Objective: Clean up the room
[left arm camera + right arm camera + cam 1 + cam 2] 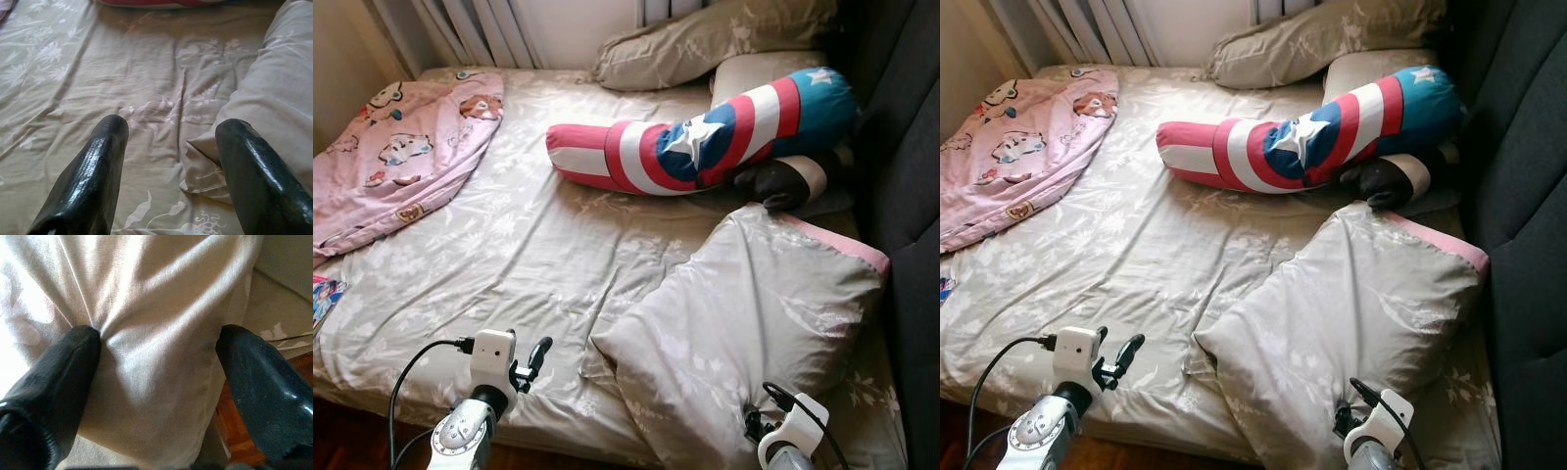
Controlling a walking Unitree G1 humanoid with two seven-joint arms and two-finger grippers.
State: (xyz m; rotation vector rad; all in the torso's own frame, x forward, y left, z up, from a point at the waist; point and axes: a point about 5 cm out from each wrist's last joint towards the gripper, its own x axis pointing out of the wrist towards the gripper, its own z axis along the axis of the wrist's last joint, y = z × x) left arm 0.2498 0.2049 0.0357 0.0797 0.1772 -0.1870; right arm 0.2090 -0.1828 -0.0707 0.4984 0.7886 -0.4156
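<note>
Slippage is the main risk here: the right gripper (156,357) has its two black fingers spread wide around a ridge of the grey floral pillow (744,323) at its near edge, and the loose cover bunches between them. If the fingers close on cloth alone, the robot would likely lift only the slack case while the filling sags, or the pillow could slide off the bed's near edge to the wooden floor (234,431) glimpsed below. Nothing is clamped yet.

The left gripper (168,161) hovers open and empty above the bedsheet (509,255), just beside the pillow's corner, so it lends no support should the pillow tip.

The pillow lies tilted at the bed's near right, close to the dark headboard (911,147). Behind it rests a red, white and blue star-patterned bolster (705,132), with a dark cushion (788,181) tucked under its end, and a second grey pillow (705,39) at the far side. A pink cartoon-print blanket (391,147) is crumpled at far left.

No bins, baskets or other containers can be seen, so nothing is stowed in anything.
</note>
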